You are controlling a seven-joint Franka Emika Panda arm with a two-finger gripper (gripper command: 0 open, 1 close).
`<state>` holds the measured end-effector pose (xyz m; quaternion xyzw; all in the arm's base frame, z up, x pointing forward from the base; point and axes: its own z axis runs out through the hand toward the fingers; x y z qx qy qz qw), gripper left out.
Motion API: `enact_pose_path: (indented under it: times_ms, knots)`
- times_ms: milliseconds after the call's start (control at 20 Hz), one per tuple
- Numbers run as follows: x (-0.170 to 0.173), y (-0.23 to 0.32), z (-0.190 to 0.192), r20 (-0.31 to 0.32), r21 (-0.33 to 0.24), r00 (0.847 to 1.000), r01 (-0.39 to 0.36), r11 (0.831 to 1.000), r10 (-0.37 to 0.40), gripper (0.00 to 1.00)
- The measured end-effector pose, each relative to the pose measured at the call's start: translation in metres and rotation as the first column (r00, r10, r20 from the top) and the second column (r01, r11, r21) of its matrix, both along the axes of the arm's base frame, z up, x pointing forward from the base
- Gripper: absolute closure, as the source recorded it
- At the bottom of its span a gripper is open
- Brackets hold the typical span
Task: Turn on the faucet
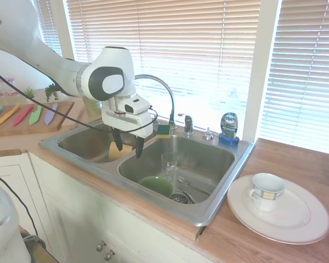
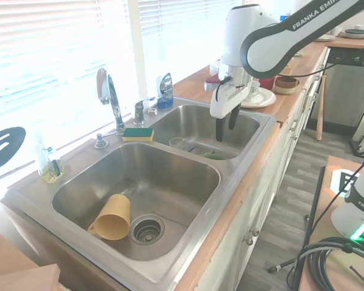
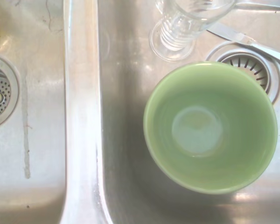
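- Gripper (image 1: 128,149): white two-finger tool with dark fingers spread apart and holding nothing, hanging above the double-basin stainless steel sink (image 1: 205,215), over the divider between its basins.
- Tall chrome gooseneck faucet (image 1: 163,90): rises from the back rim of the sink behind the divider; its short chrome lever handle (image 1: 187,124) stands just beside it on the same rim, well apart from the gripper.
- Dark blue dish-soap bottle (image 1: 228,127): on the back rim of the sink, beyond the lever handle.
- Green-and-yellow sponge (image 2: 138,134): on the sink rim at the faucet's base.
- Green ceramic bowl (image 3: 210,127) and clear drinking glass (image 3: 184,24): in the sink basin below the gripper, near the drain.
- Yellow plastic cup (image 2: 111,217): on its side in the other basin.
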<state>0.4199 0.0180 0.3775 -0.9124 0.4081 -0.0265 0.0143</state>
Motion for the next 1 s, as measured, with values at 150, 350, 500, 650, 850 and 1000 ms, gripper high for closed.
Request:
enact_pose_path:
  times_ms: [150, 350, 500, 650, 850, 1000]
  knots:
    - [0.000, -0.001, -0.002, -0.010, -0.005, 1.000, 0.003, 1.000, -0.003, 0.00]
    - [0.001, -0.005, -0.004, -0.017, -0.009, 1.000, 0.012, 1.000, -0.012, 1.00]
    - [0.001, -0.006, -0.007, -0.023, -0.009, 1.000, 0.013, 1.000, -0.013, 1.00]
    - [0.002, -0.006, -0.009, -0.026, -0.009, 1.000, 0.013, 1.000, -0.014, 1.00]
    - [0.002, -0.008, -0.009, -0.028, -0.008, 0.999, 0.015, 1.000, -0.016, 1.00]
    - [0.003, -0.010, -0.010, -0.030, -0.006, 0.999, 0.015, 1.000, -0.016, 1.00]
